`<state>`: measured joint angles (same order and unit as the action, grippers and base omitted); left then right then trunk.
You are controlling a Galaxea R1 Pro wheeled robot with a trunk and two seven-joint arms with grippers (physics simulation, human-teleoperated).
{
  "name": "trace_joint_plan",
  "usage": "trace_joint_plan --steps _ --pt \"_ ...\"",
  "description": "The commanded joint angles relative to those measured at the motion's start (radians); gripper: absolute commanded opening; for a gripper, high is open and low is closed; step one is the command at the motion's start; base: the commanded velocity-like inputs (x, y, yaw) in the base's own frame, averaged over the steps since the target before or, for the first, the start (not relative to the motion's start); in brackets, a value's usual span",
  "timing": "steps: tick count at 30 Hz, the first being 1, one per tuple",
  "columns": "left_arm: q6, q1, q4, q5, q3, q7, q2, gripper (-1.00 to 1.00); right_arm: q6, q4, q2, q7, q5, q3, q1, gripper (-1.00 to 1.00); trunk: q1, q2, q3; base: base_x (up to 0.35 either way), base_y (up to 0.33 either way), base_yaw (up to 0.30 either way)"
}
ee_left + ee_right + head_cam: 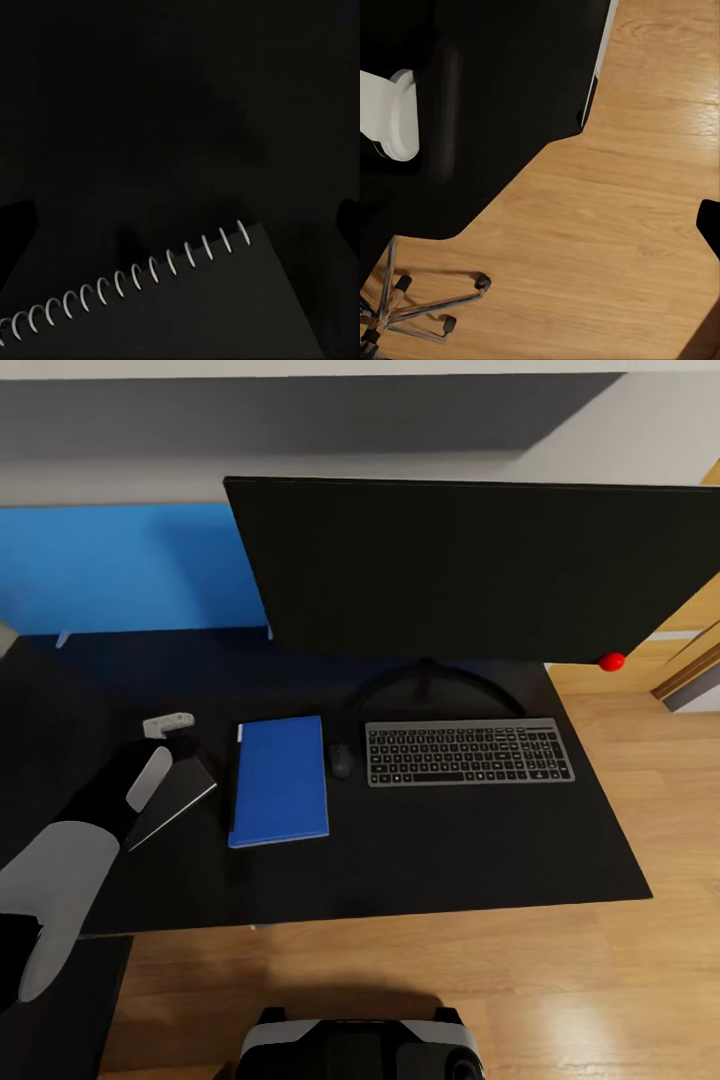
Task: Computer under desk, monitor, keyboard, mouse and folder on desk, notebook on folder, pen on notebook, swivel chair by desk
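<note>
A: Start near. What has the left gripper (178, 752) got?

B: Nothing. Its fingers are wide apart, and the dark notebook lies on the bench (420, 860), just left of the folder (279, 780). In the left wrist view the spiral binding (127, 281) runs slantwise across the cover.

A: So which way does the move go?

B: My guess is sideways, to the robot's right. The folder lies flat, its long side running away from the robot, pale spine on the edge facing the notebook. The notebook's long side slants against that, so it probably needs turning to match before it goes down on top.

A: And the right arm?

B: Well off. Its wrist view looks at the wood floor (607, 247) and the chair base (405, 307); I can't tell whether its fingers are open or closed. The left arm is clearly nearer.

A: Past the folder?

B: The mouse (341, 761) sits just right of it, then the keyboard (468, 751), with the monitor (470, 565) behind.
</note>
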<state>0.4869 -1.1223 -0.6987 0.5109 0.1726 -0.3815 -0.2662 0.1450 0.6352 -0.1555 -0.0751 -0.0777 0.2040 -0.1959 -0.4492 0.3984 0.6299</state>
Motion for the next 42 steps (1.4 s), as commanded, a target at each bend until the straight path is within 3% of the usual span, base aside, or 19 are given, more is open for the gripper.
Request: trace_joint_plan --steps 1,10,15,21,25,42 --pt "0.001 -0.001 -0.003 0.011 0.007 -0.010 -0.002 1.00 0.002 0.001 -0.001 -0.002 -0.008 0.003 0.000 1.00 -0.001 0.002 0.001 0.073 0.052 0.000" --pt "-0.002 0.002 -0.025 0.009 0.006 -0.020 -0.006 1.00 0.002 0.001 -0.001 -0.002 -0.008 0.003 0.000 1.00 -0.001 0.002 0.001 0.028 0.020 0.000" --pt "-0.002 0.008 -0.032 0.009 0.002 -0.062 -0.014 1.00 0.007 0.001 -0.002 -0.001 -0.008 0.003 0.000 1.00 -0.001 0.002 0.001 0.004 0.003 0.094" --pt "-0.002 0.019 -0.035 0.008 -0.081 -0.076 -0.016 1.00 0.010 0.001 -0.002 -0.001 -0.008 0.003 0.000 1.00 -0.001 0.002 0.001 0.001 0.001 0.201" --pt "-0.001 0.032 -0.036 0.007 -0.115 -0.077 -0.015 1.00 0.012 0.001 -0.003 -0.001 -0.008 0.003 0.000 1.00 -0.001 0.002 0.001 0.000 0.000 0.167" --pt "-0.001 0.044 -0.038 0.011 -0.139 -0.072 -0.007 1.00 0.016 0.001 -0.004 -0.001 -0.008 0.002 0.000 1.00 -0.001 0.002 0.001 0.054 -0.061 0.027"
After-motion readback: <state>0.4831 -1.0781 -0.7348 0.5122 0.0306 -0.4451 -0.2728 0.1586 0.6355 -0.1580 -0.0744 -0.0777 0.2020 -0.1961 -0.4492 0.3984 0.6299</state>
